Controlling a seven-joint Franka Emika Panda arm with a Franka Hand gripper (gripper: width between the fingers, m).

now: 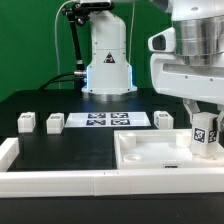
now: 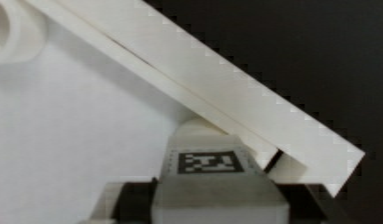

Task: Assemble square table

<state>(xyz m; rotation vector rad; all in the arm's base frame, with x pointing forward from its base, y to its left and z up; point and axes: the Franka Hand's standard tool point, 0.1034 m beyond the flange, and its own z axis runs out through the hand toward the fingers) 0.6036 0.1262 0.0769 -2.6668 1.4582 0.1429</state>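
Pincer (image 1: pixel 205 122) at the exterior view's right, jaws narrowed onto one white post (image 1: pixel 205 136) and gripping it near its upper end. Held post upright, black-and-white tag facing the exterior camera. It hangs over the right-hand corner of the slab (image 1: pixel 150 152). Cannot tell from either view whether the post's foot touches the slab.

Slab lies flat on the black surface (image 1: pixel 60 150), rimmed and recessed face up, front right in the exterior view.

Wrist view: the tagged post (image 2: pixel 209 150) is just beside the slab's raised rim (image 2: pixel 206 82), on the recessed side. Rim runs diagonally across the frame. Part of a round hole (image 2: pixel 10 35) shows at the frame edge.

Three loose posts stand on the surface. First post (image 1: pixel 27 122) and second post (image 1: pixel 54 123) are side by side at the exterior view's left. Third post (image 1: pixel 162 119) is just behind the slab.

Marker board (image 1: pixel 102 120) lies flat between the second and third posts. White rail (image 1: pixel 50 182) edges the front and left of the surface. Arm base (image 1: pixel 108 60) stands behind the marker board.
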